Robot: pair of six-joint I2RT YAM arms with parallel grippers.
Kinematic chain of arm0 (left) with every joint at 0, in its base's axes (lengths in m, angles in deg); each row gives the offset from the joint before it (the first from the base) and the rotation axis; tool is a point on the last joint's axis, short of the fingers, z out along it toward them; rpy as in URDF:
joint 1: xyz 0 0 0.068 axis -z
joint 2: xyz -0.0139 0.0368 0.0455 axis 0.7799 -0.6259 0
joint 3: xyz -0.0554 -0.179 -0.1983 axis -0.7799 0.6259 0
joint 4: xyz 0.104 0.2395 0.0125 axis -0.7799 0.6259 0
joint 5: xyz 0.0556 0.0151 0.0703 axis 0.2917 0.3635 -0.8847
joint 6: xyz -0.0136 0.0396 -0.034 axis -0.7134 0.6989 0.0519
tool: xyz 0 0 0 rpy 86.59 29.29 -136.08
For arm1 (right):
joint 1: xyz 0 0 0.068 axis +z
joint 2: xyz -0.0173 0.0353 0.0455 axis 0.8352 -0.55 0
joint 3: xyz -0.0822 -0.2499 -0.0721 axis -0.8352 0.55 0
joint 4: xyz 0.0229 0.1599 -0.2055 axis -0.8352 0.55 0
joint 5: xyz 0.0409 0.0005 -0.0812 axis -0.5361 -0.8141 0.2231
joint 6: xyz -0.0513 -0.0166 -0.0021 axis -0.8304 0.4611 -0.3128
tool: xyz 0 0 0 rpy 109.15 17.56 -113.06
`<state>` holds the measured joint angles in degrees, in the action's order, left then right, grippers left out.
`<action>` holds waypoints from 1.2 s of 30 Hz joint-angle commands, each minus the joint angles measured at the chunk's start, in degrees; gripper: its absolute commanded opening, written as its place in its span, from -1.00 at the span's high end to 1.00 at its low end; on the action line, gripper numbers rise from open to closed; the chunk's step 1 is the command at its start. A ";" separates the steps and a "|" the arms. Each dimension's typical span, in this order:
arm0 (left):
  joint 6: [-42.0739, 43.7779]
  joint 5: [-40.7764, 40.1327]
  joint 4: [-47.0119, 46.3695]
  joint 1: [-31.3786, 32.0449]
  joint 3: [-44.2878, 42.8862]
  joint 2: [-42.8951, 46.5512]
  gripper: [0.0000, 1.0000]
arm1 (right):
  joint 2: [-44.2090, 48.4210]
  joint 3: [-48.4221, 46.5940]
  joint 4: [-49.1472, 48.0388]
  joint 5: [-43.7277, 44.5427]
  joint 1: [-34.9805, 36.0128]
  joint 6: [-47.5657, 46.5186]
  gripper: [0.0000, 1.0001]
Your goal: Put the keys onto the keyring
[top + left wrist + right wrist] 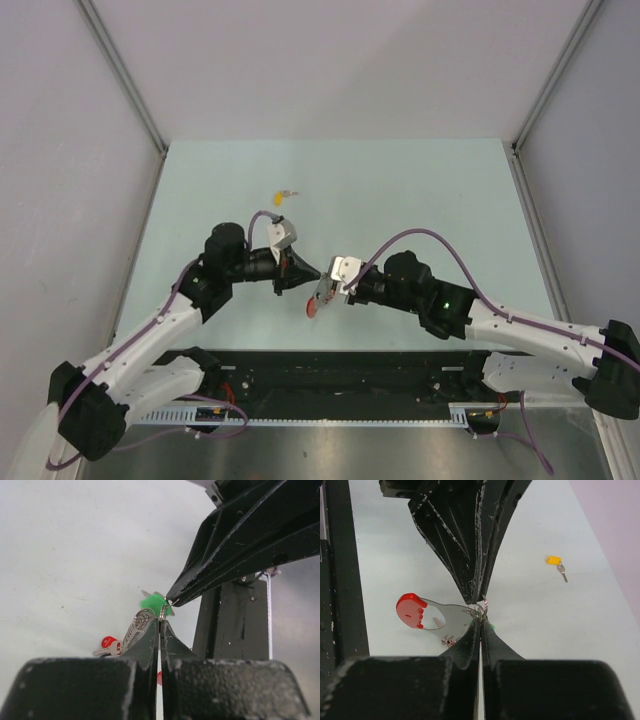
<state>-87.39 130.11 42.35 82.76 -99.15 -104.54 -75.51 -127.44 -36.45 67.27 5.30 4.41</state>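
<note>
My left gripper (303, 271) and right gripper (325, 287) meet tip to tip above the near middle of the table. In the left wrist view my left gripper (160, 622) is shut on the keyring's small metal ring, with its grey coil (137, 625) lying on one finger. The green key (156, 603) sits just past my tips, behind the tips of the shut right gripper (173, 601). In the right wrist view my right gripper (481, 621) is shut at the rings, and a red foot-shaped tag (411, 611) hangs to the left. The yellow key (283, 196) lies alone on the table; it also shows in the right wrist view (554, 560).
The pale green table (420, 190) has grey walls on three sides. A black base plate (330, 375) and a cable rail run along the near edge between the arm bases. Purple cables loop over both arms.
</note>
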 commanded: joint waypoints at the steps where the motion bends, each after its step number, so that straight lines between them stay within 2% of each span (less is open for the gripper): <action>1: -12.41 -7.03 -15.24 -0.04 4.82 6.28 0.99 | -0.37 -1.14 0.31 4.01 1.78 0.63 1.00; 4: -17.68 -9.84 -22.53 0.40 8.78 8.91 0.99 | -1.51 -1.14 -0.13 4.01 2.58 2.21 1.00; 10: -21.29 -15.46 -30.45 3.91 12.30 10.94 0.99 | -2.39 1.23 -6.36 6.56 4.25 3.79 1.00; 18: -24.11 -19.17 -35.65 5.50 17.31 13.14 1.00 | -2.39 3.08 -11.20 9.11 3.72 4.59 1.00; 21: -23.76 -19.17 -33.81 5.50 18.19 14.54 0.99 | -1.61 3.17 -11.12 8.93 2.93 4.06 1.00; 23: -22.53 -19.86 -31.01 5.50 18.54 16.21 0.76 | -0.90 3.17 -11.03 8.93 2.58 3.45 1.00; 24: -21.83 -19.87 -29.60 5.50 18.37 16.91 0.55 | -0.55 3.17 -10.94 8.58 2.41 2.84 1.00; 27: -18.84 -21.01 -22.84 5.50 16.79 18.49 0.31 | 0.59 3.08 -10.50 6.74 2.05 1.69 1.00; 33: -9.97 -18.39 -7.92 5.41 8.29 14.22 0.07 | 0.86 2.55 -8.75 1.55 1.52 0.90 1.00; 36: -1.21 -14.61 0.42 5.32 2.40 9.90 -0.04 | 0.60 2.11 -7.61 0.94 1.52 0.28 1.00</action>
<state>-99.85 111.22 30.27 87.98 -88.57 -90.38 -75.90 -124.05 -43.07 70.66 6.98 6.09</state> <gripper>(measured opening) 0.482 0.009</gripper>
